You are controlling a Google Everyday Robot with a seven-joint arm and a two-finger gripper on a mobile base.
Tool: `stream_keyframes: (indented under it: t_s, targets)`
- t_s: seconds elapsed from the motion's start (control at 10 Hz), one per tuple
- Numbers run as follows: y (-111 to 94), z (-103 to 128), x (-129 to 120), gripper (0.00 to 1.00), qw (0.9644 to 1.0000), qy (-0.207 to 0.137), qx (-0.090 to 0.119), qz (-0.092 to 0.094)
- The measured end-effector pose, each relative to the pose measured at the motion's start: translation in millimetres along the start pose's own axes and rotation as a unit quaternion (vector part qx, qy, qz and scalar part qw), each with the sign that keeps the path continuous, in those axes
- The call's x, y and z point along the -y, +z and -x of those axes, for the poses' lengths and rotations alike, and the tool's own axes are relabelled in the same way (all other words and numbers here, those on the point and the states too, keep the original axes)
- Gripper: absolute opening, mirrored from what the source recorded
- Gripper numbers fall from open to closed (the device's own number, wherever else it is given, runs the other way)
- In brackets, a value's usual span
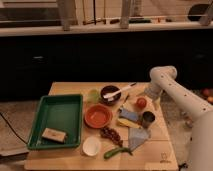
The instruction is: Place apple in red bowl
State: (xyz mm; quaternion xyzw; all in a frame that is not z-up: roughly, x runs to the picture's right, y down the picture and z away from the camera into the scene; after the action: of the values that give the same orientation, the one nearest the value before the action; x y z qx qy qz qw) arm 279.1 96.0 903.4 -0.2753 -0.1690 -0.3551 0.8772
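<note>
Wood table (161,146) matt; red bowl (97,115) glossy; pincer (148,95) (beside apple (141,103)) smooth white plastic
</note>
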Motion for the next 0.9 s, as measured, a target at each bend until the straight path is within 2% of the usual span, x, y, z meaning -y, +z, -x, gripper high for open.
stream_keyframes:
  t_s: [0.4, 0.5, 0.9]
  targets:
    - [12, 4, 3, 0.80, 0.9997, -0.015, 0.017, 0.006]
    - [14, 5, 5, 0.77, 0.9996, -0.019, 0.021, 0.007]
    - [24, 5, 10, 0.38, 0.9987, -0.032, 0.039, 0.012]
